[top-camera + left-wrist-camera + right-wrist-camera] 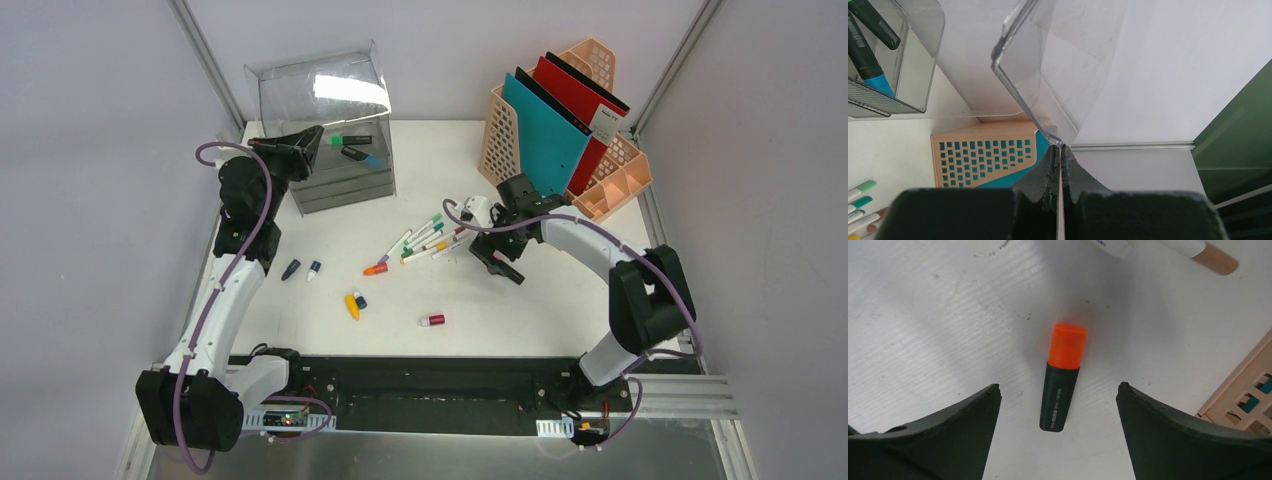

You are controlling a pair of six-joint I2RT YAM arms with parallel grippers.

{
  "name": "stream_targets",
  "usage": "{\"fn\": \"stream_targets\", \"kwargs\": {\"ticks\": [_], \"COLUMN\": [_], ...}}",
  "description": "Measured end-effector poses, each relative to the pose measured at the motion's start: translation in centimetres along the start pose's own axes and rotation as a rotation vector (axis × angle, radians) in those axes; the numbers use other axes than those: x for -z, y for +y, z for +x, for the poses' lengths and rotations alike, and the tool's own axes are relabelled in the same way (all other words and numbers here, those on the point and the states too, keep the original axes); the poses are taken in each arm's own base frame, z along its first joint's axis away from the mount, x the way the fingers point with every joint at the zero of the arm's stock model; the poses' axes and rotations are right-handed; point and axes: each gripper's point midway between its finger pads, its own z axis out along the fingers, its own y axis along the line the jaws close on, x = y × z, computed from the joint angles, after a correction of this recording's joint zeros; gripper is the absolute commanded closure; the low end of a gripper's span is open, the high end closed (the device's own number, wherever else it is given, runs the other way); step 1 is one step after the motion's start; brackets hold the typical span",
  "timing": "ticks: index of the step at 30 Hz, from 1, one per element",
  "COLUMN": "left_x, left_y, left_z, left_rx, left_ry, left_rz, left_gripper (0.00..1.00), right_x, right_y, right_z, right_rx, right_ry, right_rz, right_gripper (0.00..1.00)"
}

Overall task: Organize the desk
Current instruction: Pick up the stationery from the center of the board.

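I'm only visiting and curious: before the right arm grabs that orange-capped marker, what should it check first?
1. Right gripper open: ok.
2. Orange-capped highlighter centred between the jaws: ok.
3. Highlighter lying flat on the desk, touching nothing else: ok.
4. Right gripper low enough to close on it: cannot tell.
5. Left gripper shut on the clear lid, holding it raised: ok.
6. Room in the tray under the lid: ok, only two markers inside.
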Motion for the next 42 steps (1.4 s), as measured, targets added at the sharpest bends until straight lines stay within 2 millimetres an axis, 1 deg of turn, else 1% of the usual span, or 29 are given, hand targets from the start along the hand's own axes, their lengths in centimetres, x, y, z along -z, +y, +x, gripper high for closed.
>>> {"fn": "stream_targets", "kwargs": {"ticks": [2,4,7,10,14,18,26,33,37,42], "left_x": [0.0,0.0,0.0,0.0,0.0,0.0,0.0,0.0,0.0,0.0], "left_y": [0.1,0.2,0.2,0.2,0.2,0.2,0.2,0.5,0.5,0.6], "left_z": [0.0,0.0,0.0,0.0,0.0,0.0,0.0,0.1,0.2,0.2], "left_rx": [0.001,0.001,0.001,0.003,0.005,0.007,0.008,0.009,0.009,0.01], "left_ry": [0.0,0.001,0.001,0.001,0.002,0.002,0.002,0.007,0.008,0.008], "left_rz": [-0.002,-0.003,-0.004,-0.003,-0.004,-0.004,-0.003,-0.005,-0.002,-0.003], "left_gripper": [1.0,1.0,1.0,1.0,1.0,1.0,1.0,1.0,1.0,1.0], "right_x": [-1.2,-2.0,-2.6,-3.2,-3.9,-4.0,-4.0,-3.7,-3.2,-1.4], "right_y": [0.0,0.0,0.0,0.0,-0.1,-0.2,-0.2,-0.2,0.0,0.3], "right_z": [1.2,2.1,3.1,3.7,4.2,4.2,4.1,4.3,3.9,2.1], "right_rx": [-0.01,-0.017,-0.031,-0.041,-0.058,-0.065,-0.076,-0.088,-0.095,-0.071], "right_ry": [0.061,0.106,0.153,0.19,0.226,0.236,0.255,0.259,0.231,0.145], "right_rz": [-0.009,-0.014,-0.017,-0.024,-0.031,-0.032,-0.038,-0.05,-0.068,-0.079], "right_gripper": [0.23,0.28,0.35,0.43,0.54,0.68,0.86,1.0,1.0,1.0]}}
